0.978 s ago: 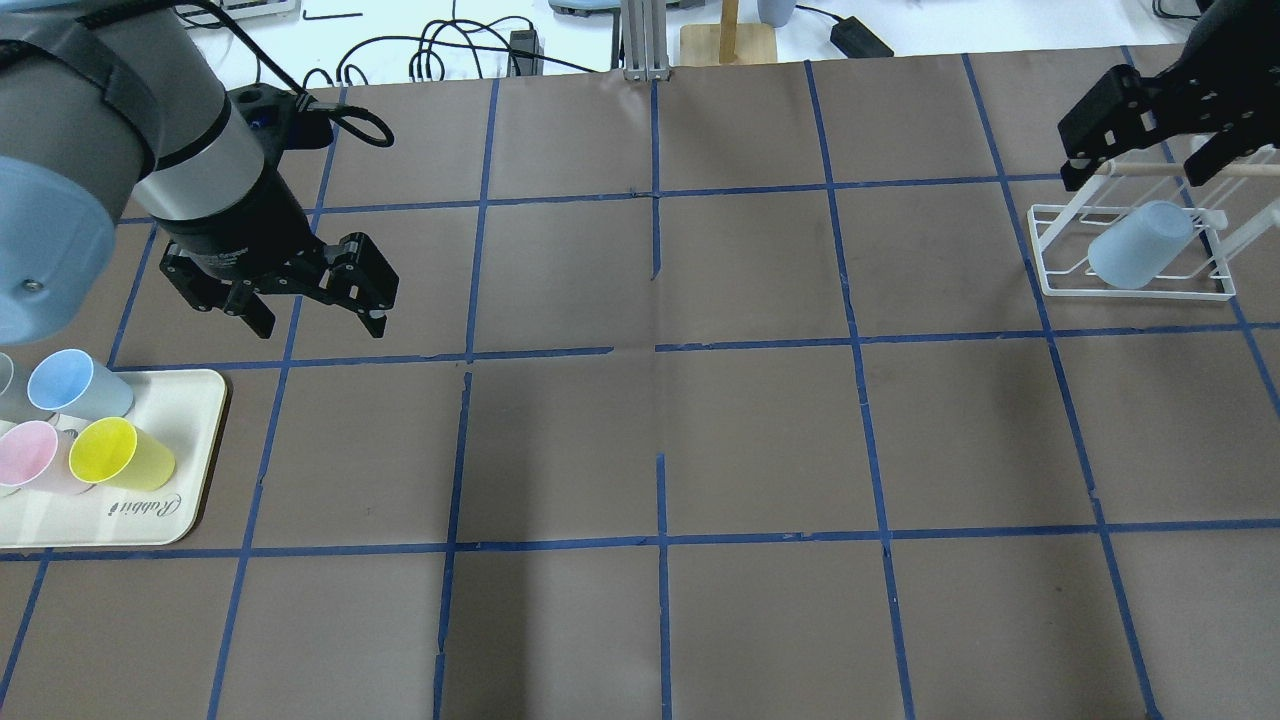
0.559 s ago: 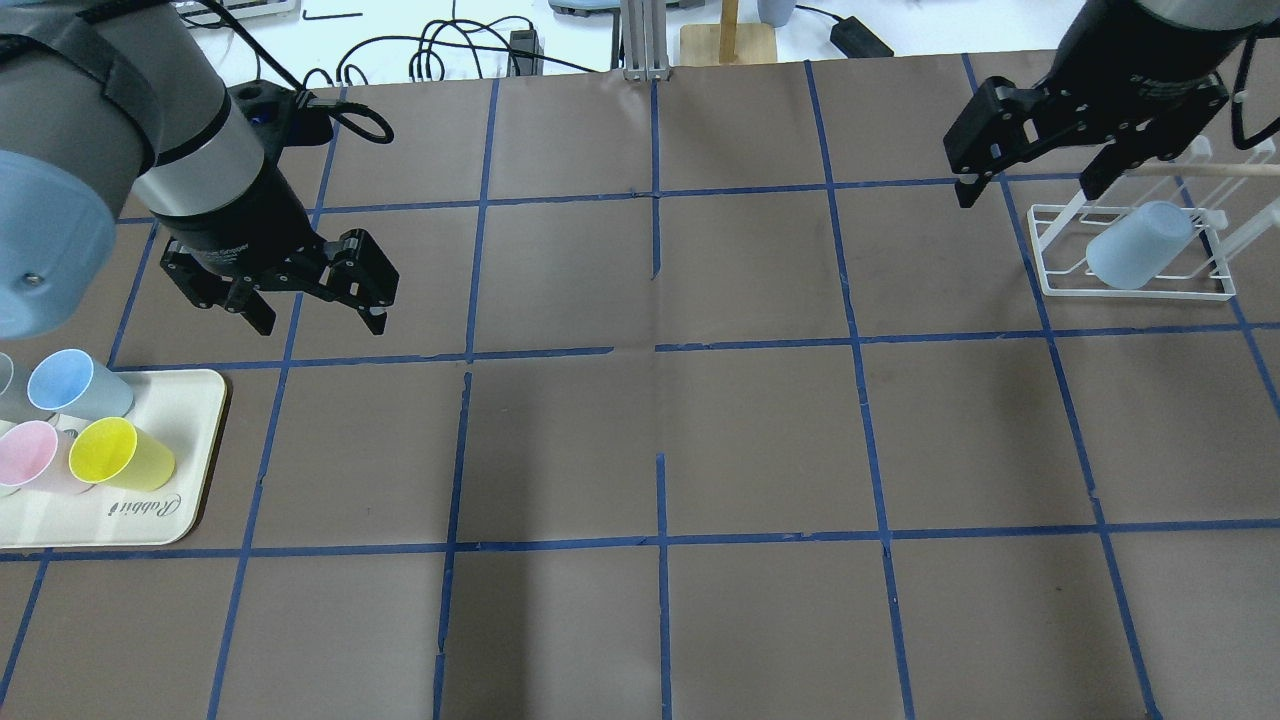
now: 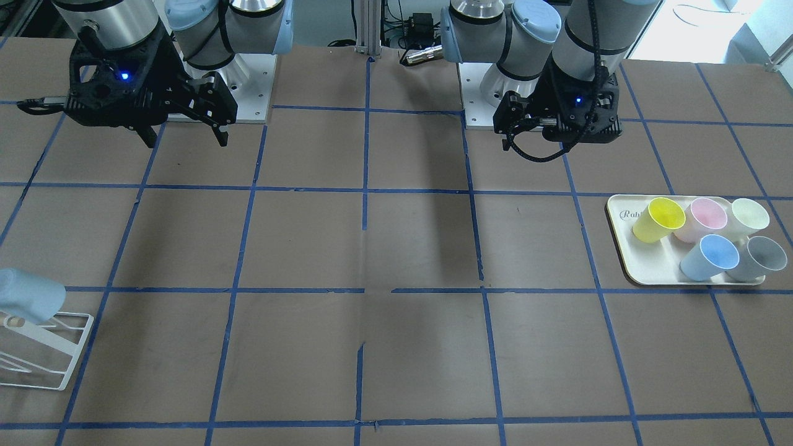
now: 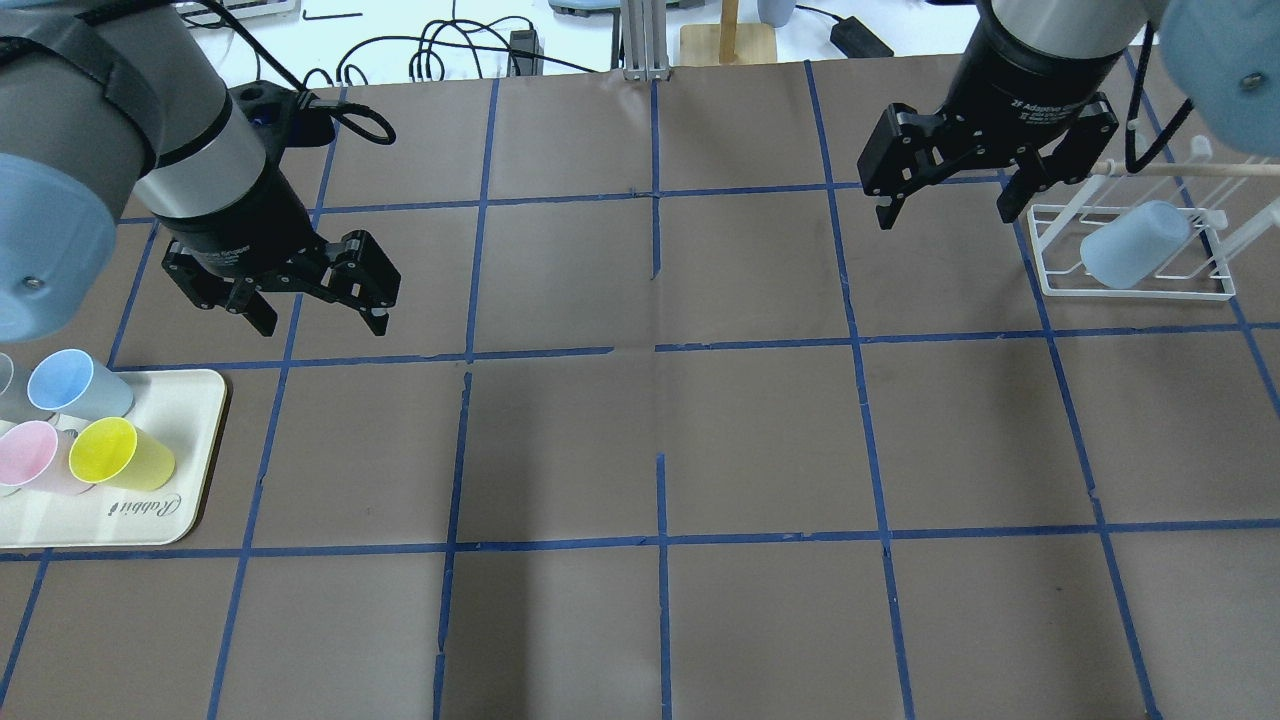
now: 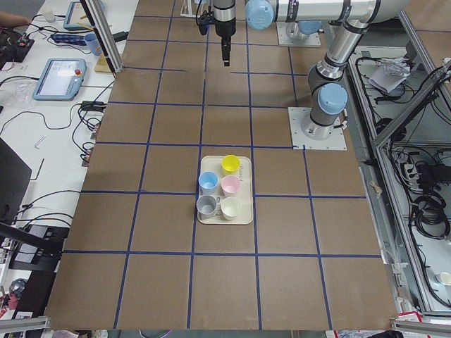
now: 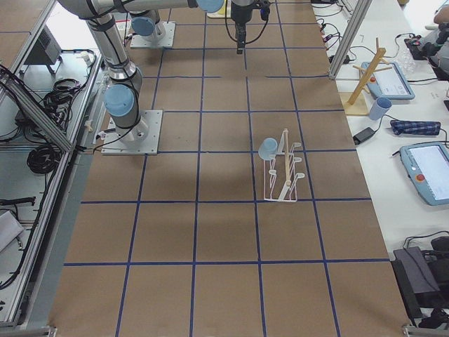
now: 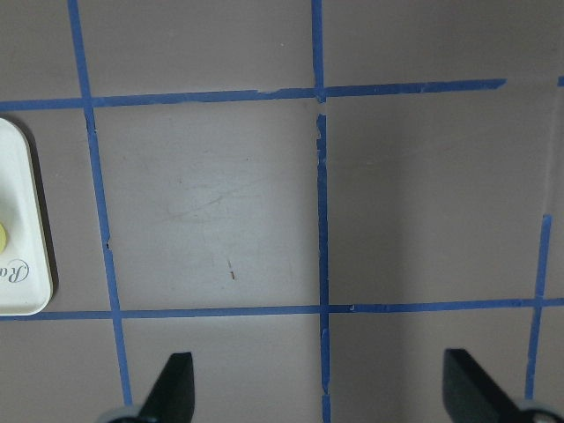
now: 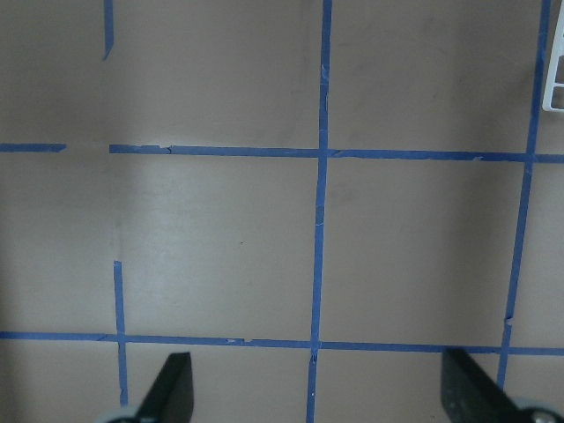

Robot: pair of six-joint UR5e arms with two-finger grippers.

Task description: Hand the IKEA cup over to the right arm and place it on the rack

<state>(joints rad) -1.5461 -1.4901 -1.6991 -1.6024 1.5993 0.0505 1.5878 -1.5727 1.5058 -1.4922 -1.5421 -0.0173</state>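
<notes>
A pale light-blue IKEA cup [image 4: 1135, 255] hangs tilted on a peg of the white wire rack [image 4: 1140, 292] at the far right; it also shows in the front view [image 3: 28, 297] and the right side view [image 6: 268, 149]. My right gripper [image 4: 945, 215] is open and empty, hovering just left of the rack, apart from it. My left gripper [image 4: 322, 328] is open and empty, above the table just beyond the cream tray [image 4: 190, 450]. A second blue cup [image 4: 75, 385] lies in that tray. Both wrist views show only bare table between open fingers.
The tray also holds a yellow cup [image 4: 120, 452], a pink cup [image 4: 35, 455] and, in the front view, a cream cup [image 3: 749, 217] and a grey cup [image 3: 765, 255]. A corner of the rack [image 8: 555, 79] shows in the right wrist view. Cables lie beyond the table's far edge.
My right gripper has moved left, away from the rack and toward the table's middle, still open and empty. The cup stays on the rack. The left arm has not moved.
</notes>
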